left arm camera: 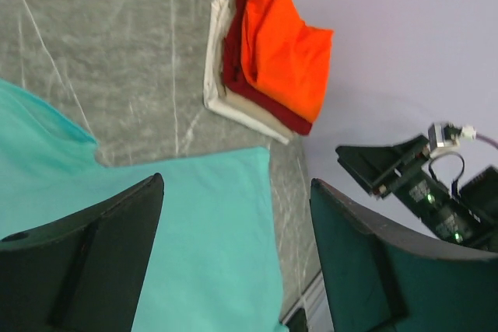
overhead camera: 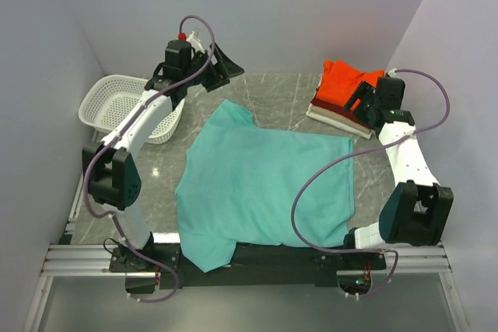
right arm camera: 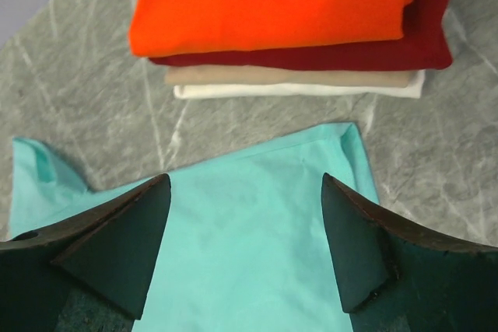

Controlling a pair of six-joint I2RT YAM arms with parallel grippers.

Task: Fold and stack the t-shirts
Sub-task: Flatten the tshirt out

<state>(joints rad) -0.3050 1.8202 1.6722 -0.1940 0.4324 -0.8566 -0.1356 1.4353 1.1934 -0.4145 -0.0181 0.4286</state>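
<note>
- Teal t-shirt (overhead camera: 264,184) lies spread flat at the centre of the table (overhead camera: 288,103). It is unfolded, with 1 sleeve toward the upper left of the top view, the other at the bottom over the black base rail, and the hem to the right.
- Folded stack (overhead camera: 342,103) sits in the upper right of the top view. The orange-red shirt (right arm camera: 268,1) is on top, the dark red shirt (right arm camera: 350,52) is beneath it, and the cream layers (right arm camera: 296,83) are lowest.
- Left gripper (left arm camera: 237,184): fingers spread wide, nothing between them. It hovers above the far edge near the upper sleeve.
- Right gripper (right arm camera: 245,184): fingers also spread, holding nothing. It sits over the far hem corner, just in front of the stack.
- White mesh basket (overhead camera: 117,103) is at the upper left, apart from the shirt.
- Judgement: the first fold has not started, so the task is early for this shirt.
- To do it well:
  - Descend both arms together and pinch only the top cloth layer — left at the shoulder, right at the hem corner.
  - Lift just enough to clear the table, then carry the edge toward the near side at equal pace so the crease runs straight.
- Risk: the near sleeve overhangs the rail and may drag or bunch — tuck it in before flattening.
</note>
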